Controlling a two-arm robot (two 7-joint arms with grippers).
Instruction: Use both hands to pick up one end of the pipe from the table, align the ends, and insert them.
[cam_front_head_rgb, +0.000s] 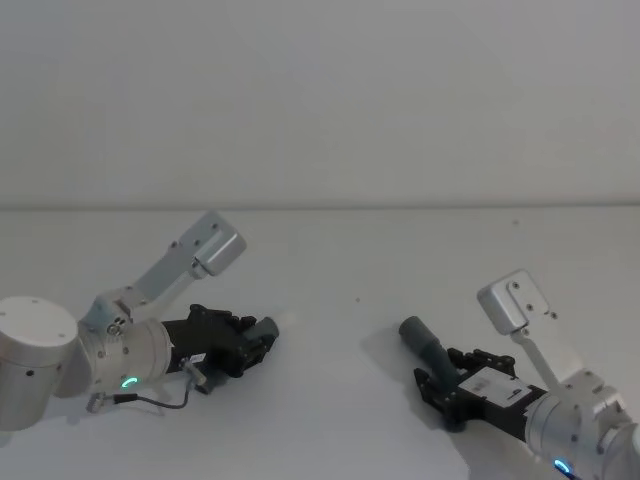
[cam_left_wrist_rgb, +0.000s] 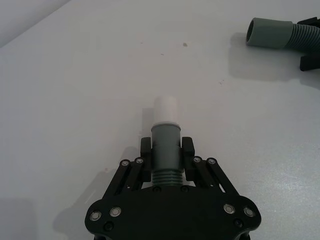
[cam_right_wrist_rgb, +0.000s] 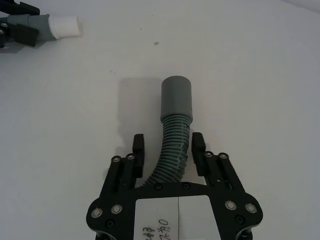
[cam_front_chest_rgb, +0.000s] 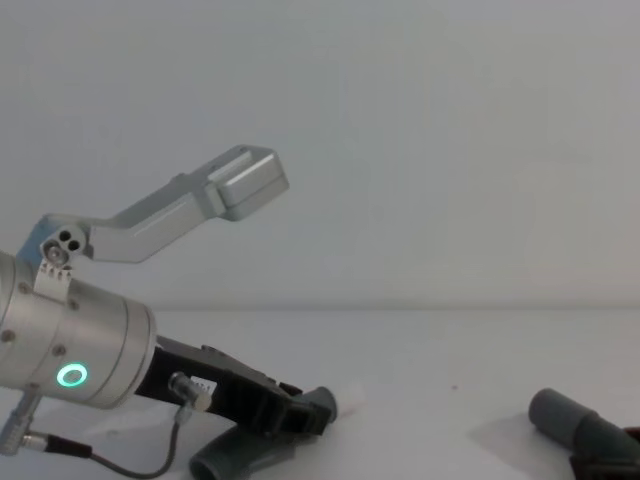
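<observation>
Pipe (cam_right_wrist_rgb: 173, 150): light, corrugated and floppy along its run; only the smooth cuffs look stiff. My read: hold on a cuff or right behind it, otherwise the end droops and the aim wanders.

White-tipped cuff (cam_left_wrist_rgb: 165, 142) is my reference. Left gripper (cam_left_wrist_rgb: 166, 152) has its fingers clamped on the cuff's grey barrel. The white tip (cam_left_wrist_rgb: 166, 109) sticks out free ahead, low over the table (cam_front_head_rgb: 350, 250). Looks like a rigid hold.

Plain grey cuff (cam_right_wrist_rgb: 177, 97) is well apart from the reference cuff, on the robot's right of it. It is raised off the table with its mouth tilted up, not yet on the reference cuff's axis. Right gripper (cam_right_wrist_rgb: 168, 147) has its fingers still open around the corrugated section just behind that cuff, with a clear gap on one side. That'll be the softer hold, so expect the cuff to flex on contact.

Room: open white table between the two cuffs, with the table's far edge well beyond the reference cuff. Smooth plastic may slip under push, so line up the axes before pressing.
</observation>
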